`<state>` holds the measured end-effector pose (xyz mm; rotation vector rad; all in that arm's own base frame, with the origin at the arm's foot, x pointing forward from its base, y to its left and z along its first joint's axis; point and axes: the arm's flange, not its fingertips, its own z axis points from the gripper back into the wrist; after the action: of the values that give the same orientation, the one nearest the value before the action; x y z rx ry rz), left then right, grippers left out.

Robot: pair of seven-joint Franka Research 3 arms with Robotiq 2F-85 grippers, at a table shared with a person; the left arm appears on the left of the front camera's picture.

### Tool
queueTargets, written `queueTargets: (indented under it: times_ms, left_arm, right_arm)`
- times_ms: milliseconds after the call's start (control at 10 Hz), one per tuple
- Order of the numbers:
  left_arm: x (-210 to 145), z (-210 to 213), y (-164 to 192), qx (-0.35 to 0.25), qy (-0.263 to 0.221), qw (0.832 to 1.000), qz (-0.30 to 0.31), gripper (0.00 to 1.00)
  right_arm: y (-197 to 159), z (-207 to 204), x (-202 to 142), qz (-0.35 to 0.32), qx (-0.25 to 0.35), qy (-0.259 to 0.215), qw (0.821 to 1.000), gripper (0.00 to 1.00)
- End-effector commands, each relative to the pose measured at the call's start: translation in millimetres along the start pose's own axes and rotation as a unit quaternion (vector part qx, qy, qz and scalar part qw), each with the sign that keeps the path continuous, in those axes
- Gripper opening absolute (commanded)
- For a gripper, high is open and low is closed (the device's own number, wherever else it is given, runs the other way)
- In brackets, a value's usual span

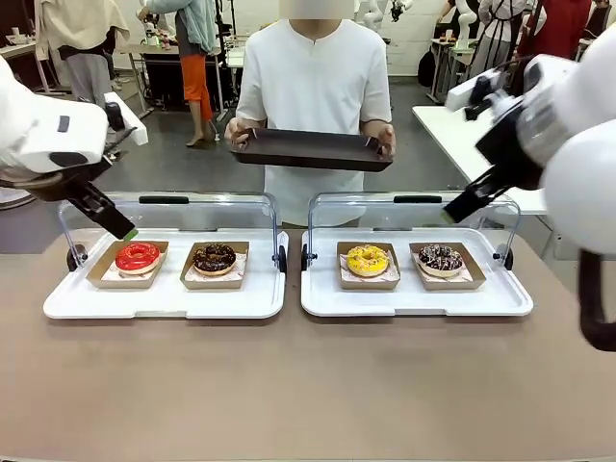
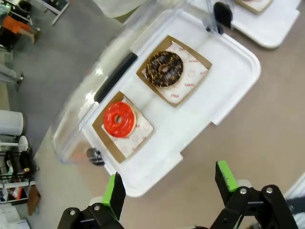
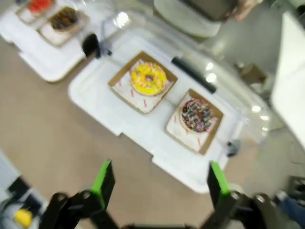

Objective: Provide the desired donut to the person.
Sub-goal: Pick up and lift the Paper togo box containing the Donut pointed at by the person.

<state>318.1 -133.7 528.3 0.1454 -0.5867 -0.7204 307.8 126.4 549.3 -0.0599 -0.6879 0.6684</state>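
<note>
1. Left gripper [image 2: 169, 183]: jaws wide, empty, over the table's [image 1: 308, 385] left side near red donut [image 1: 138, 256].
2. Right gripper [image 3: 160, 179]: wide, empty, over right side near sprinkled donut [image 1: 440, 257].
3. Person [image 1: 315, 87] at far edge, brown tray [image 1: 313, 149] in both hands.
4. Chocolate donut [image 1: 214, 257], yellow donut [image 1: 367, 259] mid-table.

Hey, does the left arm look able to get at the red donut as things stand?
Probably yes. The clear lid is swung up behind the white tray, so nothing covers the red donut, and the left gripper hangs open above that end of the tray with nothing in between.
</note>
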Motion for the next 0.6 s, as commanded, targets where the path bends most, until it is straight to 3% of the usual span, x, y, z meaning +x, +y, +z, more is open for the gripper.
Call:
queueTargets:
  times_ms: [0,100,200,500]
  left_arm:
    - [-51.5,4.6,-24.3,0.020,0.009,1.000,-0.012,1.00]
    - [-55.2,5.8,-25.7,0.024,0.010,1.000,-0.005,1.00]
    - [-4.2,16.0,-4.5,0.003,0.004,1.000,-0.005,1.00]
    - [-4.2,16.0,-4.5,0.003,0.004,1.000,-0.005,1.00]
  right_arm:
    - [22.5,19.5,-70.5,0.018,0.006,0.024,1.000,1.00]
    - [18.1,16.2,-74.5,0.005,0.012,0.037,0.999,1.00]
    - [2.6,25.1,-8.9,0.001,0.001,0.011,1.000,1.00]
    - [2.6,25.1,-8.9,0.001,0.001,0.011,1.000,1.00]
